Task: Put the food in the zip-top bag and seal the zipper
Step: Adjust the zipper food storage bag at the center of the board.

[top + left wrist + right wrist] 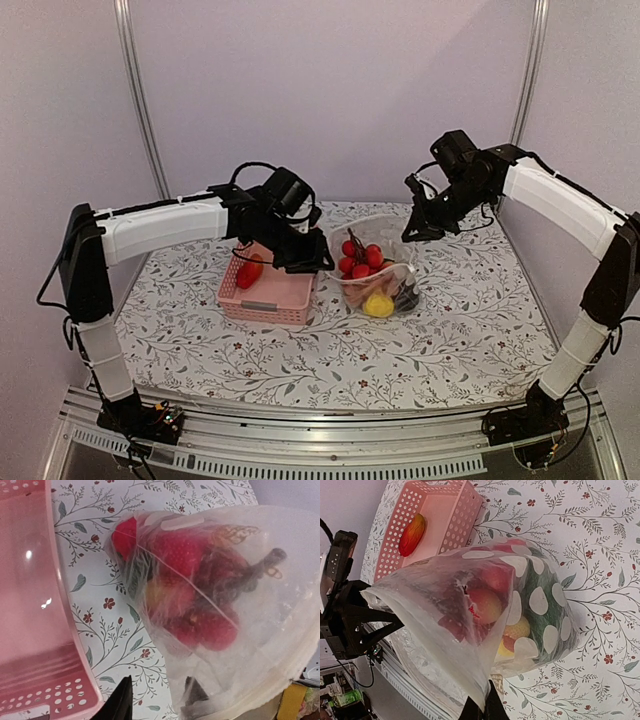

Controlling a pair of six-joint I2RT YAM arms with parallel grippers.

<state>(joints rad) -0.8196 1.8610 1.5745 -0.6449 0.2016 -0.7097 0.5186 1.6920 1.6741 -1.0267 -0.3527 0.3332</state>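
The clear zip-top bag [378,262] with white dots lies right of the basket, its mouth held up and open. Inside are red round food [360,258], a yellow piece [378,305] and dark pieces. A red-orange pepper [250,270] lies in the basket; it also shows in the right wrist view [412,534]. My right gripper [420,228] is shut on the bag's right mouth edge [482,711]. My left gripper [305,258] is at the bag's left edge, jaws apart [156,702]; one fingertip [192,699] shows through the bag film [240,645], the other [120,702] is outside.
The pink slotted basket [268,292] stands left of the bag, close under my left gripper; its wall fills the left of the left wrist view [30,605]. The table has a floral cloth [450,330]. Walls close the back and sides.
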